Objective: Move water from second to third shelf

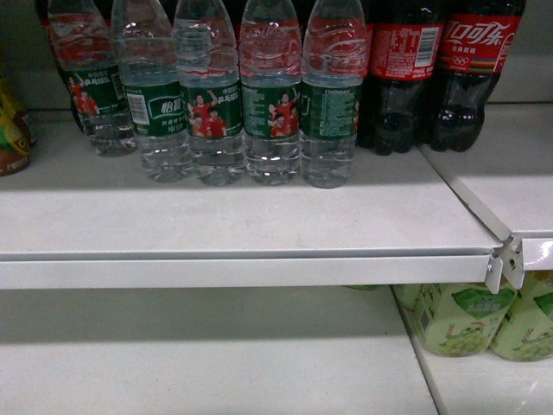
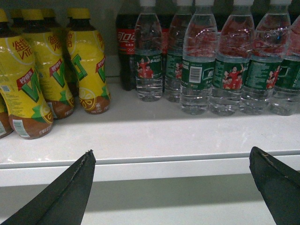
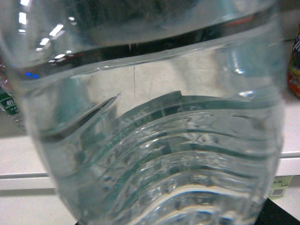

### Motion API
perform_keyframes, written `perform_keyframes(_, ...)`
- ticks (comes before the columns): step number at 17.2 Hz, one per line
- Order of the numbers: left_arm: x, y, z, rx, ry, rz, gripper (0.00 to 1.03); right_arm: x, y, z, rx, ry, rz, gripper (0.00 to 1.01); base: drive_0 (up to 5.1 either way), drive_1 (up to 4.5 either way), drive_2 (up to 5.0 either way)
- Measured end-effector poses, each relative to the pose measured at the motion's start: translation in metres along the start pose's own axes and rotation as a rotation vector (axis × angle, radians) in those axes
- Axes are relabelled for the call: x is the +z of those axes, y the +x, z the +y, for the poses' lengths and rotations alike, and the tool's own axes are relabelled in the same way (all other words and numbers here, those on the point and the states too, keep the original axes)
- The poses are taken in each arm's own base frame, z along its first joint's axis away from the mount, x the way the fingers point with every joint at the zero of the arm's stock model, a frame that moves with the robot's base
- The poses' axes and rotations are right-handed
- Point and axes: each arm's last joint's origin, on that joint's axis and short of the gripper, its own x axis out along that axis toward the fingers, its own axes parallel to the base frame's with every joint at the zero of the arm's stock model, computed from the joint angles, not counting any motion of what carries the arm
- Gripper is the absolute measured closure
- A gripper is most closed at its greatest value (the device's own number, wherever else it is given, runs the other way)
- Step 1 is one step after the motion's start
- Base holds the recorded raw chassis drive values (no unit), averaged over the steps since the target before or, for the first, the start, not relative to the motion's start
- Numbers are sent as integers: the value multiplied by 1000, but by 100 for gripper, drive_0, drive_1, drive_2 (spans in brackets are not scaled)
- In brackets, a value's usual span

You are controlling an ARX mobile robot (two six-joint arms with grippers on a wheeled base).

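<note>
White shelf (image 1: pixel 259 229) edge sits just ahead. Right gripper's grasp on water (image 3: pixel 154 140) can't be told; left gripper (image 2: pixel 171 185) hangs spread, empty. Bottle may snag that edge and slip.

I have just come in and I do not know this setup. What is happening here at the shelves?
A two-armed robot is working at store shelves. A clear ribbed water bottle fills the right wrist view, so the right arm is very close to it or holding it, but the fingers are not visible. The left gripper hangs open in front of the shelf edge, touching nothing. A row of water bottles stands on the upper shelf beside cola bottles. The shelf below shows bare surface.
</note>
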Motion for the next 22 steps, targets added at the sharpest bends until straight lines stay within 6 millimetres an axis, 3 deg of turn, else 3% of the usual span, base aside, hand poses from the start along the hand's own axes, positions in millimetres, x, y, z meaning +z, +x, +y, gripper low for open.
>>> perform_keyframes(22,0,0,0,-1,0,0,5,0,-2,0,7,-1,-12,60,0,0,0)
